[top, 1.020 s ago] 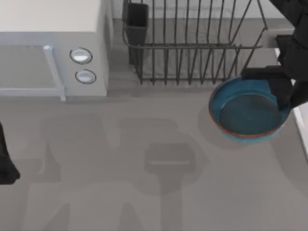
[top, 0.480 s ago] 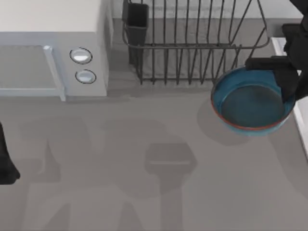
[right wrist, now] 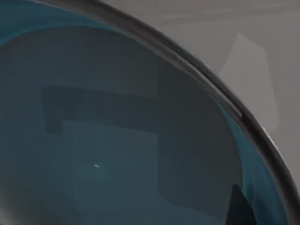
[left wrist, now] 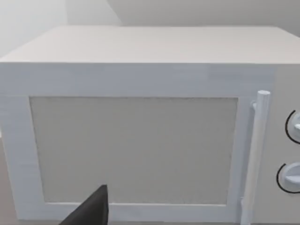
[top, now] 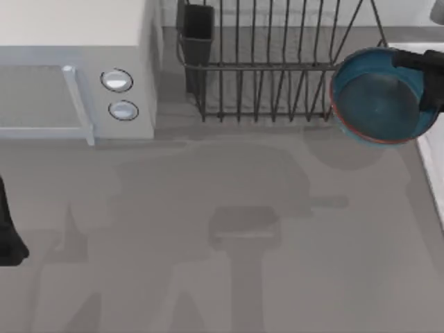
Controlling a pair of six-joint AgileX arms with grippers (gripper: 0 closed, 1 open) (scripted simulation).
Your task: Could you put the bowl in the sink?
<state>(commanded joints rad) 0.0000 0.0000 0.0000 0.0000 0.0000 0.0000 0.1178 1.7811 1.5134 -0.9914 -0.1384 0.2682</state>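
The right gripper point(top: 424, 82), clamped on the rim of the round blue glazed bowl point(top: 378, 97), held it tilted above the table beside the dark wire dish rack point(top: 277, 62), mid-carry, and seemingly needed further rightward travel over the pale-rimmed grey-white sink point(top: 433, 166) before letting go.

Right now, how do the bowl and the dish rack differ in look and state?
The bowl is round, solid and blue with a reddish-brown rim; the dish rack is dark open wire. The bowl is held at its rim by the right gripper and casts its shadow apart on the table, so it seems lifted; the dish rack stands free. The bowl is toward the table's far right, the rack at the back middle.
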